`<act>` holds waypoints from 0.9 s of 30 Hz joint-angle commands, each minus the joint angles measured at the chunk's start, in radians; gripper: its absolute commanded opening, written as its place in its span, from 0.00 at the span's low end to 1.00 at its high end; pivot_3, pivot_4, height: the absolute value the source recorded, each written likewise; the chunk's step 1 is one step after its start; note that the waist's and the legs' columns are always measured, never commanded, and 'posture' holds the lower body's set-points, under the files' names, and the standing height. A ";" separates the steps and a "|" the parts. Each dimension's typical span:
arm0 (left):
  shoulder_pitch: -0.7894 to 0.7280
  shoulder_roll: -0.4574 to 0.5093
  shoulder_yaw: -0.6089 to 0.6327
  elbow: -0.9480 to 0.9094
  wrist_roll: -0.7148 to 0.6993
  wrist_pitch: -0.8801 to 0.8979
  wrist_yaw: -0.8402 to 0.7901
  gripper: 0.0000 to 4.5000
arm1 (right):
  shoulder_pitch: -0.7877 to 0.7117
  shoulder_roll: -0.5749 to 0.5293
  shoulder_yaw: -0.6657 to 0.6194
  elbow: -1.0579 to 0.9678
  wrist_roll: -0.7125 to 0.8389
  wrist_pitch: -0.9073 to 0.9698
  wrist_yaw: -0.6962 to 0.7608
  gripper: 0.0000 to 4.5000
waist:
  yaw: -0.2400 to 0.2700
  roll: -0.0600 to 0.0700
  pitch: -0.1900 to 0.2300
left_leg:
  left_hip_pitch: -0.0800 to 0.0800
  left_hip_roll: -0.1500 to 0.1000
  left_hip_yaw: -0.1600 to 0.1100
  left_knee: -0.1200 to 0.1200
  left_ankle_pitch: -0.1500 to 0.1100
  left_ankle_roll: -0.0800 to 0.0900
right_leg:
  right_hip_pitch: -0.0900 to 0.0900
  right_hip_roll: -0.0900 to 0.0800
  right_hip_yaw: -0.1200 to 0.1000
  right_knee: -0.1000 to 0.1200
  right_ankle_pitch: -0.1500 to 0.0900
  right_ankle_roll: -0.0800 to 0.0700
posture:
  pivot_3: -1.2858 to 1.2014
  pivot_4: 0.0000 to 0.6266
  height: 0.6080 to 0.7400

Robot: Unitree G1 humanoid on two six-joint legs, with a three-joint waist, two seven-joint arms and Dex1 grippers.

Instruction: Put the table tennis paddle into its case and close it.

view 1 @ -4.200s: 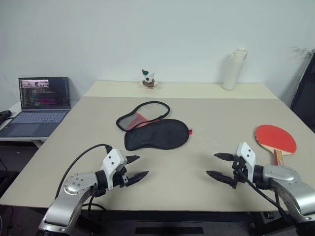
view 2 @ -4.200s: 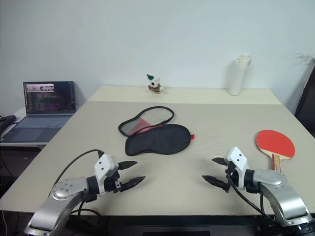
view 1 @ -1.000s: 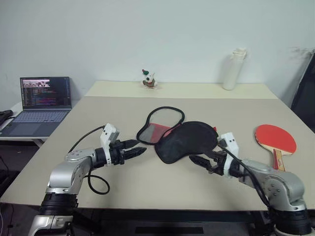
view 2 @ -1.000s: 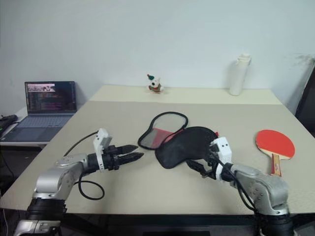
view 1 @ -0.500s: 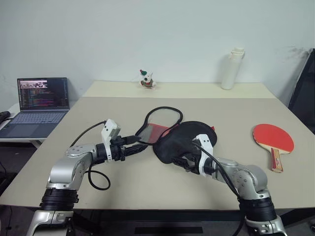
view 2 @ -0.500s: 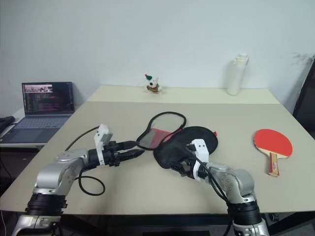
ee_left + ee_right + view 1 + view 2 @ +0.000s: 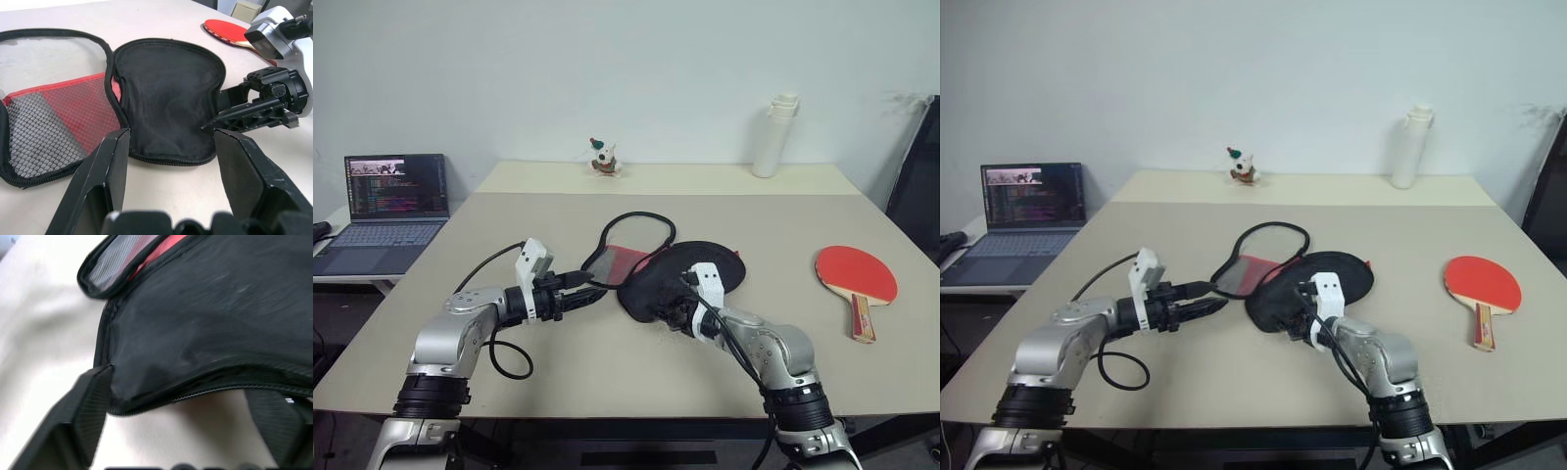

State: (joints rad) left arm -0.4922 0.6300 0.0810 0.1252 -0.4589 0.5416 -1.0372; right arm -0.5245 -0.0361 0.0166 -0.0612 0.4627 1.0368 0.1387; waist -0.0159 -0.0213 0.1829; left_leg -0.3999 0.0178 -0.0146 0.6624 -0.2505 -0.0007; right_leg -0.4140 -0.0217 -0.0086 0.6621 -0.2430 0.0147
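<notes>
On the pale worktop (image 7: 607, 377), the left gripper (image 7: 582, 291) hangs with its jaws standing apart and empty, tips pointing toward three o'clock at the near edge of the case (image 7: 656, 274). From the left wrist view the two fingers bracket the seam where the case's two halves meet, close to it but not seen to touch.

The case lies unzipped and spread open at the middle of the worktop: a red mesh-lined half toward eleven o'clock, a black half toward three o'clock, its long axis running roughly from ten o'clock to four o'clock.

The right gripper (image 7: 1295, 321) sits at the black half's near edge. In the right wrist view the fabric rim lies between its two fingers, lifted off the surface, with one finger under the flap. The jaws look part-way closed around that edge; a firm pinch cannot be confirmed.

The table tennis paddle (image 7: 857, 277) rests alone, well apart at three o'clock from the case, red face up, handle pointing toward five o'clock and the robot's near edge. The right arm is plainly the nearer one to it, but its likely next move is to close on the case's black half, while the left gripper is placed to steady the open case.
</notes>
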 commanded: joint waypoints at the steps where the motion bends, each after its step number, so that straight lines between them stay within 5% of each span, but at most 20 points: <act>1: -0.012 -0.001 0.002 -0.028 -0.006 -0.015 -0.002 0.65 | -0.004 0.030 -0.060 -0.022 0.029 0.027 -0.021 0.63 | 0.000 0.000 0.000 | 0.000 0.000 0.000 0.000 0.000 0.000 | 0.000 0.000 0.000 0.000 0.000 0.000 | 0.52 0.24 1.00; 9: 0.007 -0.012 -0.005 -0.057 -0.010 -0.012 0.003 0.65 | -0.037 0.078 -0.133 -0.028 0.068 0.092 -0.039 0.01 | -0.002 0.000 0.000 | 0.000 0.000 0.000 0.000 0.000 0.000 | 0.000 0.000 0.000 0.000 0.000 0.000 | 0.52 0.24 1.00; 16: 0.021 -0.022 -0.008 -0.068 -0.010 -0.013 0.003 0.65 | -0.091 0.074 -0.198 -0.091 0.154 0.229 -0.025 0.01 | -0.009 0.001 0.000 | 0.000 0.000 0.000 0.000 0.000 0.000 | 0.000 0.000 0.000 0.000 0.000 0.000 | 0.52 0.24 1.00; 27: 0.041 -0.028 -0.013 -0.085 -0.011 -0.010 0.006 0.65 | -0.110 -0.234 -0.296 -0.191 0.289 0.526 0.121 0.01 | -0.009 0.001 0.001 | -0.001 0.000 0.000 -0.002 0.000 0.000 | 0.000 0.000 0.000 -0.001 0.000 0.000 | 0.52 0.24 1.00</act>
State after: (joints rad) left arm -0.4443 0.6001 0.0633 0.0816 -0.4596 0.5401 -1.0329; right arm -0.6351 -0.2463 -0.2573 -0.2061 0.7185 1.5289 0.2211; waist -0.0245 -0.0204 0.1835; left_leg -0.4006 0.0174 -0.0143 0.6608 -0.2505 -0.0005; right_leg -0.4144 -0.0222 -0.0087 0.6608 -0.2434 0.0143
